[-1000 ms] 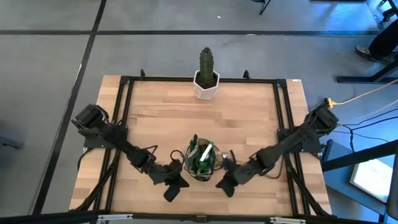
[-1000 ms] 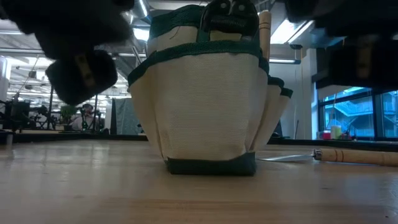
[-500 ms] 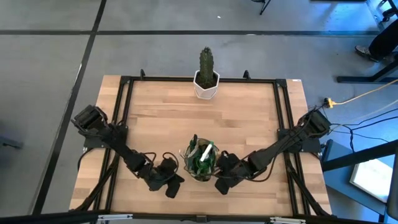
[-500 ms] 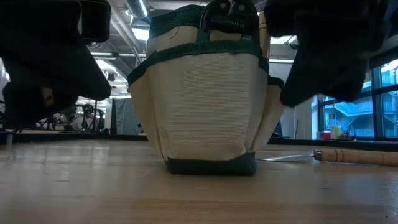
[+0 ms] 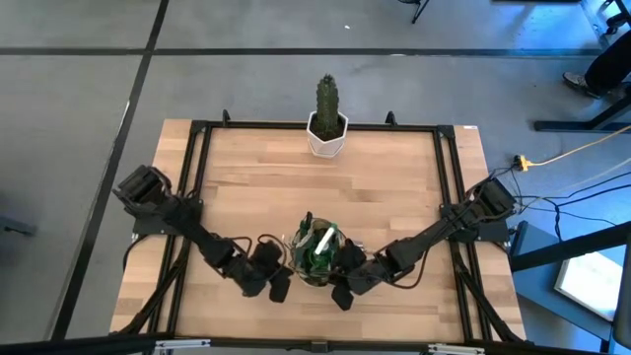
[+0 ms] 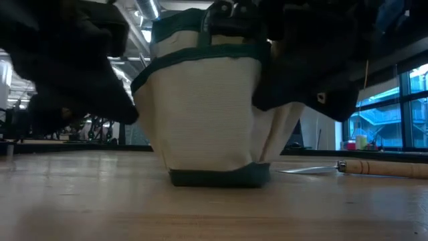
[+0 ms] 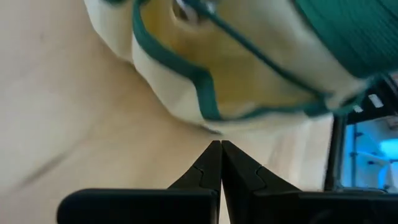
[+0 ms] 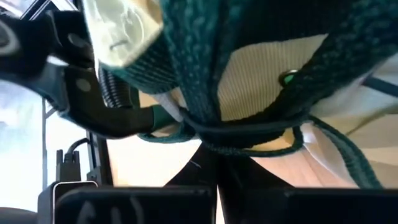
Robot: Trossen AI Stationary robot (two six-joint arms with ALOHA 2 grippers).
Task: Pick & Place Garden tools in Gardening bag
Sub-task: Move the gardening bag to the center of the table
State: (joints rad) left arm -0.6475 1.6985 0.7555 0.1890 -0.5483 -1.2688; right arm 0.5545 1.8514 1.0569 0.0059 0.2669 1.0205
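Near the counter's [image 5: 394,187] front edge, gardening bag [image 5: 317,253] upright, tools inside. Left gripper [image 5: 279,289] and right gripper [image 5: 340,294] flank it closely, fingers together on both, nothing held. One wooden-handled tool [image 6: 381,167] lies on the counter beside the bag.
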